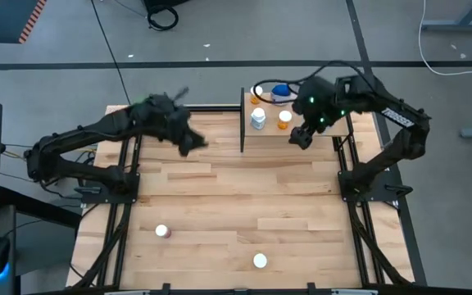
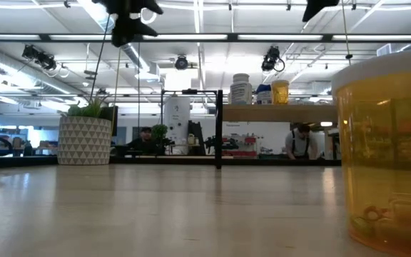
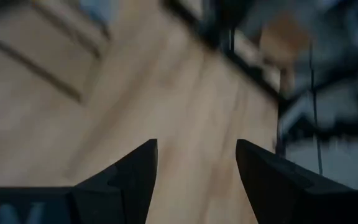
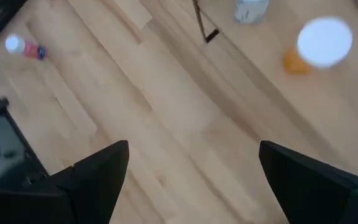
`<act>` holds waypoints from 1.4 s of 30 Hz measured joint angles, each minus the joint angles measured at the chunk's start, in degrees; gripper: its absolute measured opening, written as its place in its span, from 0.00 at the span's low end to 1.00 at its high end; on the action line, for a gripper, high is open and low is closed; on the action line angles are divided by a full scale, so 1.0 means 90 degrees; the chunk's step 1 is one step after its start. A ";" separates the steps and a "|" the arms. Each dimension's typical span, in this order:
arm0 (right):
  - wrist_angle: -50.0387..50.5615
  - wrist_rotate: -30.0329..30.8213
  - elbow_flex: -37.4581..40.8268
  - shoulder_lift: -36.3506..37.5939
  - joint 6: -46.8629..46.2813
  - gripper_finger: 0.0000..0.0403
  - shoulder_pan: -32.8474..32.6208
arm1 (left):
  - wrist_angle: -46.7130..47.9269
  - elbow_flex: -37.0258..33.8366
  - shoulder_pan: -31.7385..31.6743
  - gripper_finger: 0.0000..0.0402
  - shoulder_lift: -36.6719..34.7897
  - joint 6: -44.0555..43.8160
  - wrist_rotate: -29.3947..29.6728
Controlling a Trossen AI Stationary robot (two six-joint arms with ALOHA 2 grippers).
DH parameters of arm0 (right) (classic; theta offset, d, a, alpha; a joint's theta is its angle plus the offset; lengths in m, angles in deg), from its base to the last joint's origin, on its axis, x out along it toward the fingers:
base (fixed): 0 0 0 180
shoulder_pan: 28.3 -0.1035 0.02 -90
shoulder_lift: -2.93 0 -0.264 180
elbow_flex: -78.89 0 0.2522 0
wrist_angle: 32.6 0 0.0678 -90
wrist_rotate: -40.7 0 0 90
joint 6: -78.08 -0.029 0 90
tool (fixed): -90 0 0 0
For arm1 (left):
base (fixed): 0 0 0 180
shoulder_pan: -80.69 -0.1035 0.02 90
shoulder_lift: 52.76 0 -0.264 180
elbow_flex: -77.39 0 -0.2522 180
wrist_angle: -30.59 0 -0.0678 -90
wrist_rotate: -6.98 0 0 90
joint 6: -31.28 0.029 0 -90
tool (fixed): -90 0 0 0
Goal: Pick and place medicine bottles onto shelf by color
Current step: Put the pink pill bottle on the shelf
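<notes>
The light wood shelf (image 1: 269, 131) stands at the table's far edge. On it are a white bottle (image 1: 258, 120), two orange bottles (image 1: 284, 120) and a blue bottle (image 1: 281, 92). Three stand upright on their bases in the low view: white bottle (image 2: 241, 89), orange bottle (image 2: 280, 91). A pink bottle (image 1: 162, 232) and a white-capped orange bottle (image 1: 260, 261) stand near the table's near edge. My right gripper (image 1: 299, 137) hovers open over the shelf's near edge, just nearer than the front orange bottle (image 4: 322, 43). My left gripper (image 1: 193, 141) is open, in the air left of the shelf.
A potted green plant (image 2: 84, 135) stands at the far left. The shelf's black post (image 1: 242, 121) rises between my two grippers. The orange bottle (image 2: 387, 150) stands right in front of the low camera. Bare wood (image 1: 236, 197) lies across the table's middle. People show in the room behind.
</notes>
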 joint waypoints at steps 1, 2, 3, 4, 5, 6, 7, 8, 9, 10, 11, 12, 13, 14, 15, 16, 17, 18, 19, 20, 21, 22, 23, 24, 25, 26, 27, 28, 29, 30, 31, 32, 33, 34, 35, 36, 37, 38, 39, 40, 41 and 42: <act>-0.0001 0.0118 0.0002 0.0000 -0.0394 0.92 -0.0195 | 0.0292 0.0000 0.0193 0.56 0.0002 0.0050 -0.0012; -0.0001 0.0218 0.0002 0.0000 -0.0832 0.92 -0.0391 | 0.0535 0.0000 0.0381 0.55 0.0002 0.0128 -0.0022; -0.0001 0.0319 0.0001 0.0000 -0.1239 0.92 -0.0583 | 0.0737 0.0000 0.0570 0.55 0.0002 0.0182 -0.0042; -0.0001 0.0407 0.0002 0.0000 -0.1635 0.92 -0.0778 | 0.0928 0.0000 0.0748 0.54 -0.0003 0.0240 -0.0113; -0.0001 0.0507 0.0002 0.0000 -0.2028 0.92 -0.0986 | 0.1139 0.0021 0.0916 0.53 -0.0021 0.0270 -0.0208; -0.0001 0.0618 0.0002 -0.0008 -0.2436 0.92 -0.1191 | 0.1435 0.0108 0.1088 0.52 -0.0033 0.0302 -0.0287; -0.0001 0.0734 0.0002 -0.0031 -0.2833 0.92 -0.1410 | 0.1758 0.0247 0.1278 0.51 -0.0041 0.0333 -0.0331; -0.0002 0.0832 0.0004 -0.0049 -0.3223 0.92 -0.1618 | 0.2050 0.0398 0.1460 0.49 -0.0044 0.0428 -0.0331; -0.0036 0.0890 0.0027 -0.0076 -0.3613 0.92 -0.1843 | 0.2386 0.0555 0.1629 0.48 -0.0047 0.0532 -0.0310; -0.0087 0.0930 0.0041 -0.0143 -0.3991 0.92 -0.2055 | 0.2756 0.0693 0.1783 0.47 -0.0051 0.0644 -0.0258; -0.0145 0.0967 0.0043 -0.0195 -0.4294 0.92 -0.2265 | 0.3084 0.0830 0.1922 0.46 -0.0049 0.0683 -0.0171; -0.0162 0.0993 0.0044 -0.0293 -0.4580 0.92 -0.2473 | 0.3358 0.0978 0.2043 0.45 -0.0046 0.0676 -0.0103; -0.0148 0.0994 0.0044 -0.0411 -0.4895 0.92 -0.2659 | 0.3612 0.1108 0.2158 0.45 -0.0051 0.0654 -0.0040; -0.0162 0.0988 0.0048 -0.0529 -0.5163 0.92 -0.2828 | 0.3859 0.1215 0.2285 0.44 -0.0053 0.0645 -0.0011; -0.0178 0.0985 0.0051 -0.0673 -0.5371 0.92 -0.2977 | 0.4108 0.1298 0.2433 0.44 -0.0053 0.0634 0.0057; -0.0175 0.0965 0.0051 -0.0805 -0.5548 0.92 -0.3102 | 0.4335 0.1342 0.2596 0.44 -0.0051 0.0565 0.0137; -0.0174 0.0935 0.0053 -0.0934 -0.5723 0.92 -0.3216 | 0.4508 0.1345 0.2771 0.45 -0.0053 0.0456 0.0188; -0.0191 0.0902 0.0053 -0.1046 -0.5873 0.92 -0.3319 | 0.4703 0.1332 0.2938 0.46 -0.0050 0.0382 0.0237; -0.0253 0.0866 0.0053 -0.1148 -0.6029 0.92 -0.3411 | 0.4901 0.1298 0.3111 0.48 -0.0049 0.0291 0.0282; -0.0367 0.0858 0.0053 -0.1247 -0.6174 0.92 -0.3513 | 0.5049 0.1245 0.3297 0.50 -0.0051 0.0189 0.0335; -0.0534 0.0856 0.0053 -0.1321 -0.6296 0.92 -0.3615 | 0.5126 0.1175 0.3449 0.53 -0.0051 0.0045 0.0362; -0.0703 0.0856 0.0053 -0.1388 -0.6363 0.92 -0.3712 | 0.5120 0.1097 0.3577 0.56 -0.0051 -0.0107 0.0381; -0.0834 0.0855 0.0053 -0.1446 -0.6379 0.92 -0.3807 | 0.5071 0.0995 0.3716 0.59 -0.0051 -0.0275 0.0387; -0.0950 0.0852 0.0053 -0.1489 -0.6383 0.92 -0.3883 | 0.5009 0.0876 0.3833 0.62 -0.0050 -0.0427 0.0394; -0.1016 0.0867 0.0053 -0.1522 -0.6376 0.92 -0.3969 | 0.4956 0.0749 0.3947 0.65 -0.0049 -0.0617 0.0395; -0.1023 0.0897 0.0053 -0.1536 -0.6381 0.92 -0.4049 | 0.4875 0.0609 0.4051 0.68 -0.0051 -0.0815 0.0394; -0.1038 0.0944 0.0053 -0.1541 -0.6411 0.92 -0.4130 | 0.4770 0.0450 0.4132 0.71 -0.0050 -0.0981 0.0391; -0.1073 0.0992 0.0053 -0.1545 -0.6461 0.92 -0.4200 | 0.4681 0.0283 0.4198 0.74 -0.0044 -0.1150 0.0388; -0.1092 0.1051 0.0053 -0.1547 -0.6519 0.92 -0.4280 | 0.4602 0.0112 0.4258 0.77 -0.0035 -0.1346 0.0386; -0.1089 0.1141 0.0053 -0.1555 -0.6561 0.92 -0.4357 | 0.4492 -0.0085 0.4323 0.79 -0.0027 -0.1560 0.0395; -0.1094 0.1242 0.0053 -0.1561 -0.6571 0.92 -0.4440 | 0.4308 -0.0296 0.4378 0.82 -0.0022 -0.1748 0.0435; -0.1094 0.1347 0.0053 -0.1564 -0.6574 0.92 -0.4524 | 0.4110 -0.0499 0.4438 0.83 -0.0019 -0.1959 0.0508; -0.1094 0.1452 0.0053 -0.1564 -0.6578 0.92 -0.4601 | 0.3920 -0.0704 0.4484 0.85 -0.0015 -0.2162 0.0559; -0.1094 0.1587 0.0053 -0.1562 -0.6584 0.92 -0.4675 | 0.3757 -0.0910 0.4532 0.86 -0.0002 -0.2394 0.0635; -0.1094 0.1734 0.0053 -0.1562 -0.6586 0.92 -0.4751 | 0.3592 -0.1087 0.4579 0.87 0.0017 -0.2612 0.0647; -0.1092 0.1881 0.0053 -0.1562 -0.6588 0.92 -0.4817 | 0.3425 -0.1238 0.4644 0.87 0.0032 -0.2825 0.0656; -0.1093 0.2004 0.0053 -0.1562 -0.6588 0.92 -0.4878 | 0.3311 -0.1358 0.4712 0.87 0.0050 -0.3046 0.0659; -0.1092 0.2074 0.0053 -0.1562 -0.6588 0.92 -0.4933 | 0.3240 -0.1445 0.4784 0.87 0.0083 -0.3263 0.0661; -0.1092 0.2098 0.0053 -0.1562 -0.6586 0.92 -0.4978 | 0.3181 -0.1502 0.4875 0.86 0.0128 -0.3435 0.0678; -0.1089 0.2101 0.0053 -0.1562 -0.6588 0.92 -0.5009 | 0.3158 -0.1528 0.4977 0.86 0.0177 -0.3582 0.0707; -0.1089 0.2097 0.0053 -0.1562 -0.6588 0.92 -0.5035 | 0.3150 -0.1527 0.5069 0.85 0.0221 -0.3709 0.0753; -0.1087 0.2094 0.0053 -0.1562 -0.6586 0.92 -0.5068 | 0.3132 -0.1512 0.5145 0.85 0.0266 -0.3797 0.0793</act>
